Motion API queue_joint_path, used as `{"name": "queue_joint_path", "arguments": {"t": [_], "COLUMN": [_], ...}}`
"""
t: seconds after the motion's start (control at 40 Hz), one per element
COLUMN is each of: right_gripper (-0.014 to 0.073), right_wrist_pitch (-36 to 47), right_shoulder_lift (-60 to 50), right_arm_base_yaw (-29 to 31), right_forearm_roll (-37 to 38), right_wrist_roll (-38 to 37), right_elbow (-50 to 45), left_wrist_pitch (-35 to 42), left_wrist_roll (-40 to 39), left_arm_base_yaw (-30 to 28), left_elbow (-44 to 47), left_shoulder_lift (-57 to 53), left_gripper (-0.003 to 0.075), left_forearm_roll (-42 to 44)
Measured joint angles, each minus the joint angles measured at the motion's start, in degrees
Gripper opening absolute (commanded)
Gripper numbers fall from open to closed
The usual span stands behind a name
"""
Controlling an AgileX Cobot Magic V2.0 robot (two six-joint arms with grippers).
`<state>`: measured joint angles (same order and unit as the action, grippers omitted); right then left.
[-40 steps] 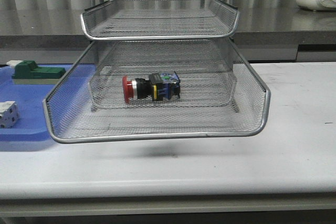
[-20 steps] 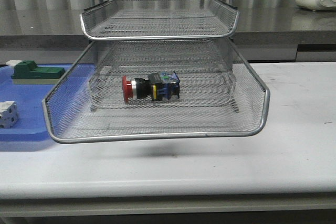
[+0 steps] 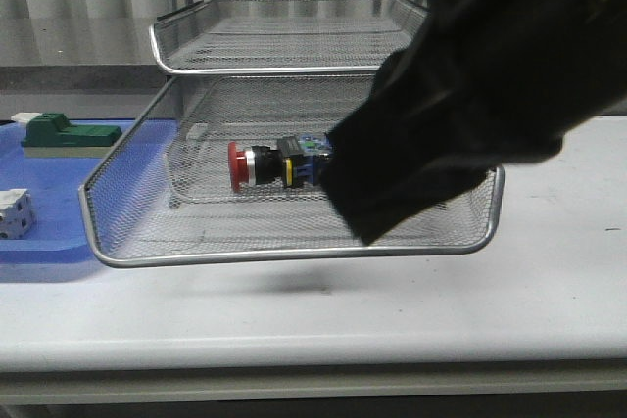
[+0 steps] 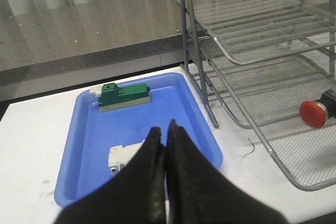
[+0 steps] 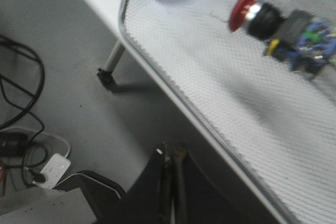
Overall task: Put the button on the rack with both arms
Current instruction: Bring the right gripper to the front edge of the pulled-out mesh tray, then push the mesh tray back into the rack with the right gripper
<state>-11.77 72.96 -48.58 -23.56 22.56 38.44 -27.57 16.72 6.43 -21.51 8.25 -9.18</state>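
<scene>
Front view: button (image 3: 279, 163) lies on rack (image 3: 294, 242) middle tier, beyond right tool (image 5: 169, 174). Both tools pressed together, empty; left tool (image 4: 164, 142) over blue tray (image 4: 79, 145). Button looks rigid, light; best gripped across its dark body.

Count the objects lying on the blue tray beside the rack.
2: a green block at the blue tray's far end, a white block nearer; the left arm partly hides it.

You see a bulky, angular matte-black right arm (image 3: 470, 85). Each pincer, left (image 4: 162, 137) and right (image 5: 170, 157), has two slim, tapering black fingers, dull and unmarked.
</scene>
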Motion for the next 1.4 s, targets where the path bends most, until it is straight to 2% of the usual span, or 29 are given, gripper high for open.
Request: {"name": "queue_joint_path", "arguments": {"t": [0.15, 0.33, 0.72, 1.1, 1.4], "right_gripper": [-0.0060, -0.0060, -0.0060, -0.0060, -0.0060], "right_wrist_pitch": [2.1, 4.5, 6.2, -0.7, 4.3], "right_shoulder_lift": [5.8, 12.0, 21.1, 24.7, 27.9], "right_arm_base_yaw": [-3.1, -3.0, 0.9, 4.3, 9.0], "right_forearm_roll": [-1.3, -1.5, -1.7, -1.9, -0.6], "right_wrist_roll": [0.0, 0.0, -0.1, -0.1, -0.1], "right_elbow": [0.0, 1.2, 6.8, 12.4, 20.2], "left_wrist_pitch": [0.0, 0.0, 0.0, 0.0, 0.0], "left_wrist_roll": [0.0, 0.0, 0.0, 0.0, 0.0], "left_arm_base_yaw": [0.0, 0.0, 0.0, 0.0, 0.0], "left_elbow": [0.0, 0.0, 0.0, 0.0, 0.0], "left_shoulder_lift": [0.0, 0.0, 0.0, 0.0, 0.0], "left_gripper": [-0.0019, -0.0019, -0.0019, -0.0019, -0.0019], "left_forearm_roll": [0.0, 0.0, 0.0, 0.0, 0.0]}}
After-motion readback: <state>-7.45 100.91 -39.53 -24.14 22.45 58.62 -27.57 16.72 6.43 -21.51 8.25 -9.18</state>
